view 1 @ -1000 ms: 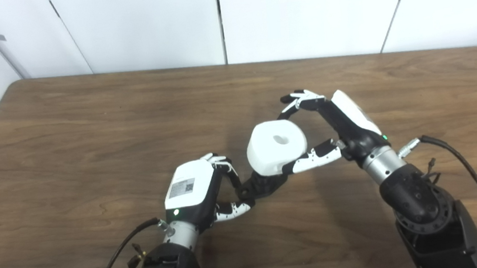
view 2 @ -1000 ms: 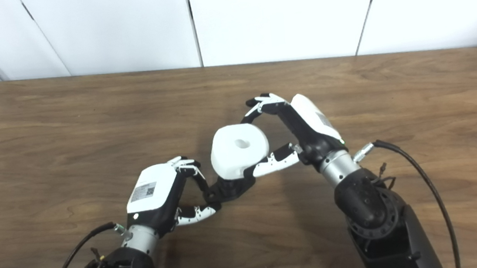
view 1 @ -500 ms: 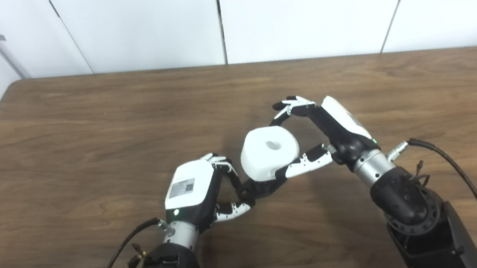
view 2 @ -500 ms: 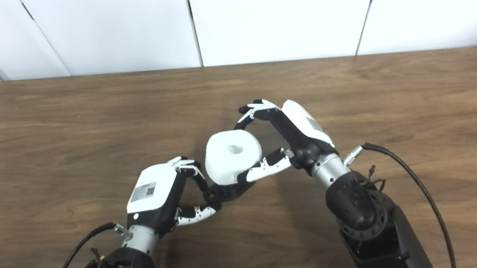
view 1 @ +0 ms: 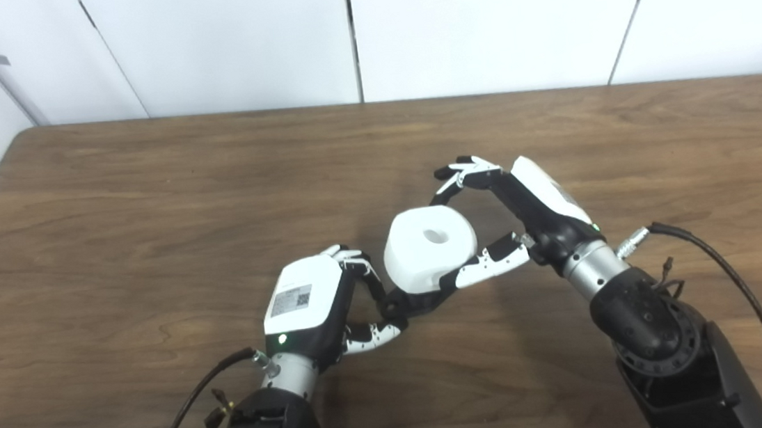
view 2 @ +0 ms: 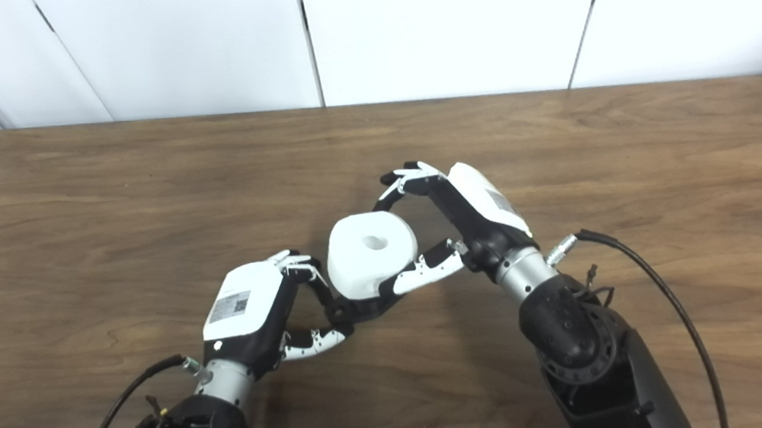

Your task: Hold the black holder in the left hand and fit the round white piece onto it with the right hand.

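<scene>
Gripping white piece [view 1: 430, 249], right hand [view 1: 527, 210], black holder [view 1: 412, 302]

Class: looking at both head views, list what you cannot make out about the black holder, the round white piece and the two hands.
1. Black holder: mostly covered by the round white piece; its peg is hidden in both views.
2. Whether the piece is seated: the join is hidden beneath it.
3. Left hand: its grip is turned away; only some fingers show.
4. Right hand: far-side contact is hidden.

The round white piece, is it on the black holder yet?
Cannot tell. The round white piece, gripped by the right hand, covers most of the black holder in the left hand.
</scene>
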`<state>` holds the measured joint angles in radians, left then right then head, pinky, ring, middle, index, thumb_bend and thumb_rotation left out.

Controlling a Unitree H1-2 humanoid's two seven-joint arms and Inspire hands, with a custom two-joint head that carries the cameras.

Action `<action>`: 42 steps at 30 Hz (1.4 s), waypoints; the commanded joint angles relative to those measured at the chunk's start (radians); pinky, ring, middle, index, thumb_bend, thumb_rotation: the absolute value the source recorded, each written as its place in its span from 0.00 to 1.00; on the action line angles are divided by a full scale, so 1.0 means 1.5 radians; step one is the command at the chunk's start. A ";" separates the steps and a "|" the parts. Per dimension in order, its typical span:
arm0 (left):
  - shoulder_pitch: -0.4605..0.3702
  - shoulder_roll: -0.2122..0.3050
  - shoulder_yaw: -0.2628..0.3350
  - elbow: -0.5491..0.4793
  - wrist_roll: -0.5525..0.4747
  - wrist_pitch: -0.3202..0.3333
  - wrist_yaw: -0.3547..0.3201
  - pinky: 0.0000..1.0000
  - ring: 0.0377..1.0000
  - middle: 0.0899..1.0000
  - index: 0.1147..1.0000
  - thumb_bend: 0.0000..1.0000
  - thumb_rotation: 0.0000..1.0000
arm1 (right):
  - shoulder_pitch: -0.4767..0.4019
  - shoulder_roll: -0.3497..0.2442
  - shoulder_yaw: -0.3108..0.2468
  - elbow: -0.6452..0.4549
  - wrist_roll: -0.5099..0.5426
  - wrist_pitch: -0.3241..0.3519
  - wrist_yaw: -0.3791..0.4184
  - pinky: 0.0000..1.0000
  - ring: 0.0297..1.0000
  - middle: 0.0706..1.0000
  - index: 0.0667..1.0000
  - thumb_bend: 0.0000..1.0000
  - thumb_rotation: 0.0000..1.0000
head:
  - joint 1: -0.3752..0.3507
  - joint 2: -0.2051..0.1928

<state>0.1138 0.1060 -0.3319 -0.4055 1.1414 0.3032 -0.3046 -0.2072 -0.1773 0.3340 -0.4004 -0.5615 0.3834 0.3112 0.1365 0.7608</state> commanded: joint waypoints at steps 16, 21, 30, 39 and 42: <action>0.006 -0.018 -0.022 0.022 0.025 0.028 -0.067 0.84 0.88 0.78 0.42 0.52 0.05 | -0.029 -0.027 -0.005 -0.027 0.004 -0.025 0.008 0.93 0.94 0.81 0.45 0.52 0.14 | 0.049 0.025; 0.005 -0.022 -0.026 0.027 0.021 0.028 -0.055 0.84 0.88 0.78 0.42 0.52 0.05 | -0.030 -0.036 -0.008 -0.031 0.009 -0.018 0.015 0.91 0.93 0.81 0.45 0.52 0.14 | 0.064 0.028; 0.001 -0.026 -0.034 0.037 0.021 0.028 -0.044 0.84 0.88 0.79 0.42 0.52 0.05 | -0.030 -0.044 -0.018 -0.027 0.030 -0.025 0.022 0.88 0.93 0.81 0.45 0.52 0.13 | 0.098 0.030; 0.000 -0.027 -0.035 0.041 0.020 0.031 -0.038 0.84 0.88 0.78 0.42 0.52 0.05 | -0.034 -0.049 -0.015 -0.028 0.029 -0.019 0.025 0.89 0.93 0.81 0.45 0.52 0.13 | 0.095 0.028; 0.000 -0.025 -0.035 0.040 0.020 0.030 -0.041 0.85 0.88 0.78 0.42 0.52 0.05 | -0.033 -0.046 -0.016 -0.027 0.032 -0.023 0.023 0.89 0.93 0.81 0.45 0.52 0.13 | 0.090 0.027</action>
<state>0.0903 0.0697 -0.3632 -0.3929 1.1835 0.3415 -0.3139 -0.2201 -0.2470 0.3176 -0.4094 -0.5167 0.3845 0.3509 0.2700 0.8007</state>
